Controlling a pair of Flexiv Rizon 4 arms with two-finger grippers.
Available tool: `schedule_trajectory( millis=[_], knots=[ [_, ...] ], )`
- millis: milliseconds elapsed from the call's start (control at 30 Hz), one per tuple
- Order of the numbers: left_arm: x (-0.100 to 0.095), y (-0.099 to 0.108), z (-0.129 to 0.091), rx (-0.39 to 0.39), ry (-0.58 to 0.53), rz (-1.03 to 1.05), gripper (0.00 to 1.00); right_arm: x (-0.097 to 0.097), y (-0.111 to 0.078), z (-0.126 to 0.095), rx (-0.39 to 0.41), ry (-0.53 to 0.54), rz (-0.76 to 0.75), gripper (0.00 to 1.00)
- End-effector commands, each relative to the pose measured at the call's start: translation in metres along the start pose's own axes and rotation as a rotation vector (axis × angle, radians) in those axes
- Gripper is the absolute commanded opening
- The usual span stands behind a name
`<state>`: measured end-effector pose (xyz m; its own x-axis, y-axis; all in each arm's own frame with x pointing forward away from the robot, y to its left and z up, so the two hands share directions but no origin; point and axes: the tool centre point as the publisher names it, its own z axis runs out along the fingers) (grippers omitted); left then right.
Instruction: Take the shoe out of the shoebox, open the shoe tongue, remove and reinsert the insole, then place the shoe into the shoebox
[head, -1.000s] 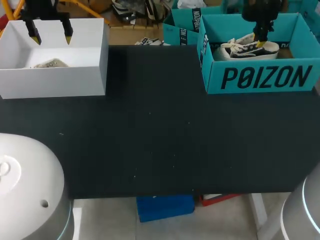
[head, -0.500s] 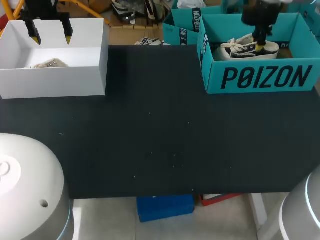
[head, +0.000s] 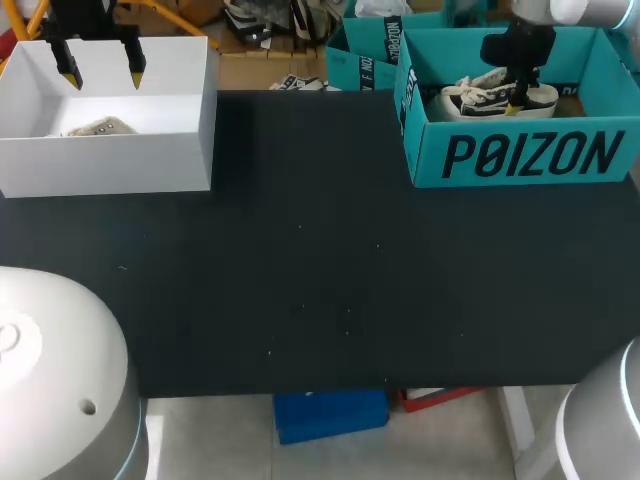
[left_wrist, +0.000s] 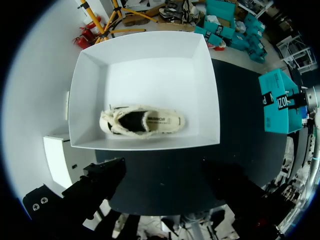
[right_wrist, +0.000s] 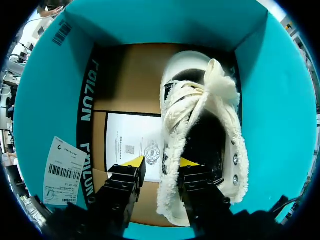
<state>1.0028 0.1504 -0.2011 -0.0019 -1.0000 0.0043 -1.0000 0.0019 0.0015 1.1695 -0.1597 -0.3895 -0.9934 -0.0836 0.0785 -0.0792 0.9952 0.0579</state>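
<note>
Shoe (head: 480, 97): right hand (head: 514, 103) dropped lower over it.

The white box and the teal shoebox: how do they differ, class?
The white box is plain; the teal shoebox carries large black print. The left gripper hangs open above the white box; the right gripper is down inside the teal shoebox, fingers astride its shoe's side wall. Both are lidless and hold one shoe.
</note>
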Motion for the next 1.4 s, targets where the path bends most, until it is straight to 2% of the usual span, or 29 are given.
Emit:
schedule_trajectory(
  millis=[33, 167, 233, 267, 300, 533, 700, 1000, 1400],
  knots=[
    [0.000, 0.001, -0.001, -0.001, -0.003, -0.001, 1.00, -0.010, 0.002, 0.012, -0.001, 0.015, -0.002, 0.33],
    [0.000, 0.001, -0.001, -0.001, -0.003, -0.001, 1.00, -0.011, 0.002, 0.018, 0.002, 0.016, -0.002, 0.32],
    [0.000, 0.001, -0.001, -0.001, -0.003, -0.001, 1.00, -0.011, 0.002, 0.019, 0.007, 0.017, -0.002, 0.28],
    [0.000, 0.001, -0.001, -0.001, -0.003, -0.001, 1.00, -0.011, 0.002, 0.020, 0.009, 0.017, -0.001, 0.18],
    [0.000, 0.001, -0.001, -0.001, -0.003, -0.001, 1.00, -0.011, 0.002, 0.020, 0.011, 0.017, -0.001, 0.00],
    [0.000, 0.001, -0.001, -0.001, -0.003, -0.001, 1.00, -0.009, 0.002, 0.022, 0.026, 0.018, 0.005, 0.00],
    [0.000, 0.001, -0.001, -0.001, -0.003, -0.001, 1.00, -0.010, 0.002, 0.012, 0.040, 0.006, 0.004, 0.00],
    [0.000, 0.001, -0.001, -0.001, -0.003, -0.001, 1.00, -0.005, -0.001, -0.027, 0.084, -0.033, 0.022, 0.00],
    [0.000, 0.001, -0.001, -0.001, -0.003, -0.001, 1.00, 0.023, 0.010, -0.081, 0.136, -0.104, 0.079, 0.00]
  ],
)
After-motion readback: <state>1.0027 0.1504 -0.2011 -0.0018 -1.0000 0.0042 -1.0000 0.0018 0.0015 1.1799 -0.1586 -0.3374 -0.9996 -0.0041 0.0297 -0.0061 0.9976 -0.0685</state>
